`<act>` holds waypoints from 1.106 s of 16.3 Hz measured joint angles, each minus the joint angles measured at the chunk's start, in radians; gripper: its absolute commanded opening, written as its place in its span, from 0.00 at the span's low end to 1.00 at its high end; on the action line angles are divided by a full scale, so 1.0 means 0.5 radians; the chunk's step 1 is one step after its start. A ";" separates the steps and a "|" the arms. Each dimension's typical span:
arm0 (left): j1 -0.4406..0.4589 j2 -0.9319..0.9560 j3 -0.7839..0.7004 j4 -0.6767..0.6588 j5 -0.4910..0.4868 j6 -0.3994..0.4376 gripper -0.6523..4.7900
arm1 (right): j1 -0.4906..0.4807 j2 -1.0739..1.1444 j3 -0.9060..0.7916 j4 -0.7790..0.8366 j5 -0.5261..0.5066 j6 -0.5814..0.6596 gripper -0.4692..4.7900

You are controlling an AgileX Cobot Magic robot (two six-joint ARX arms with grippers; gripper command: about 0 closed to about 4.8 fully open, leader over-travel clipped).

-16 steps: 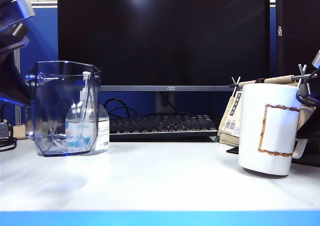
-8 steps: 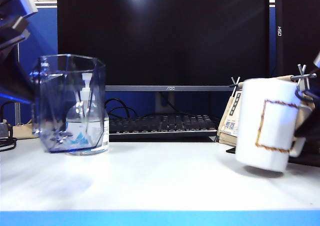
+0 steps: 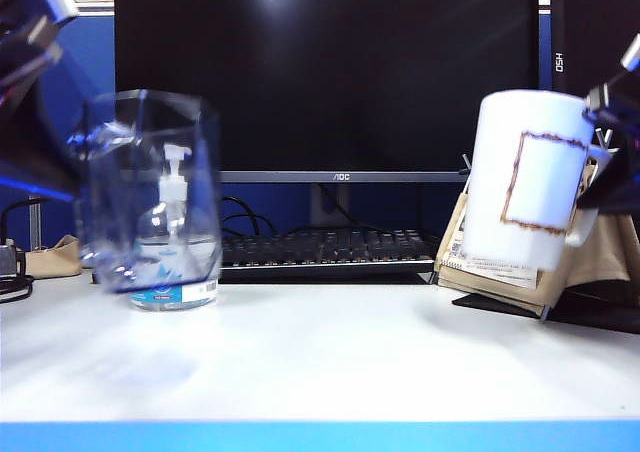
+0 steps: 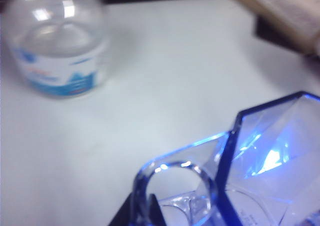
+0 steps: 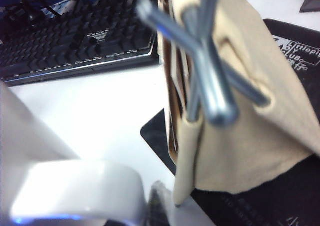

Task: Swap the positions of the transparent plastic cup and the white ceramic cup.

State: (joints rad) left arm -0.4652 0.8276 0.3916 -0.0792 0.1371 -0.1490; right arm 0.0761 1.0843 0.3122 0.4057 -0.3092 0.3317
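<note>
A black monitor [image 3: 330, 67] fills the back of the white desk [image 3: 320, 362], with a keyboard [image 3: 320, 249] under it. On the right of the desk the white mug [image 3: 525, 182] hangs clear of the surface, tilted, in front of a tan desk calendar [image 3: 590, 262]. The right claw [image 3: 610, 102] is clamped on the mug's handle side; the wrist view shows mostly the calendar, so the exact bite is hard to judge.

On the left the clear plastic cup [image 3: 150, 192] is also off the desk and leaning, in front of a pump bottle [image 3: 175, 237]. The left claw [image 4: 145, 211] is shut on the cup's handle.

The mug is likely heavy, rigid and glazed, so a handle grip could let it swing; it would chip if dropped. The plastic cup is probably light and slick-walled, and a pinch at the handle lets it tip, so both want slow carrying.
</note>
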 measured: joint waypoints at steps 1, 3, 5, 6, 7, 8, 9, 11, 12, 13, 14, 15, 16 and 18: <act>0.000 0.001 0.000 0.019 0.019 -0.003 0.11 | 0.000 -0.033 0.018 -0.050 0.001 -0.002 0.08; 0.000 0.001 0.002 0.031 0.034 -0.005 0.11 | 0.000 -0.099 0.066 -0.157 0.001 -0.002 0.08; -0.011 0.005 0.006 0.061 0.073 -0.005 0.11 | 0.000 -0.158 0.100 -0.242 0.001 -0.002 0.08; -0.013 0.013 0.031 0.066 0.090 -0.005 0.11 | 0.000 -0.178 0.139 -0.298 0.002 -0.003 0.08; -0.018 0.040 0.065 0.076 0.108 -0.006 0.11 | 0.000 -0.194 0.184 -0.356 0.005 -0.009 0.08; -0.049 0.083 0.109 0.092 0.108 -0.003 0.11 | 0.002 -0.216 0.255 -0.436 0.004 -0.027 0.08; -0.081 0.146 0.150 0.095 0.115 0.004 0.11 | 0.002 -0.233 0.323 -0.527 0.005 -0.066 0.08; -0.143 0.315 0.224 0.153 0.137 0.007 0.11 | 0.014 -0.256 0.449 -0.679 0.008 -0.159 0.08; -0.186 0.395 0.243 0.216 0.143 0.007 0.11 | 0.024 -0.275 0.489 -0.721 0.014 -0.190 0.08; -0.246 0.499 0.275 0.289 0.150 0.009 0.11 | 0.030 -0.297 0.540 -0.753 0.011 -0.211 0.08; -0.292 0.584 0.320 0.330 0.153 0.008 0.11 | 0.030 -0.316 0.580 -0.770 0.013 -0.217 0.08; -0.336 0.660 0.385 0.352 0.152 0.010 0.11 | 0.029 -0.340 0.620 -0.787 0.015 -0.218 0.08; -0.382 0.739 0.462 0.395 0.152 0.034 0.11 | 0.028 -0.356 0.663 -0.801 0.016 -0.218 0.08; -0.428 0.877 0.603 0.443 0.156 0.085 0.11 | 0.029 -0.365 0.755 -0.875 0.016 -0.224 0.08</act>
State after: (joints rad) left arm -0.6792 1.2663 0.6933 0.1421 0.2150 -0.1066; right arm 0.0906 0.9020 0.6895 -0.0319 -0.3012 0.2195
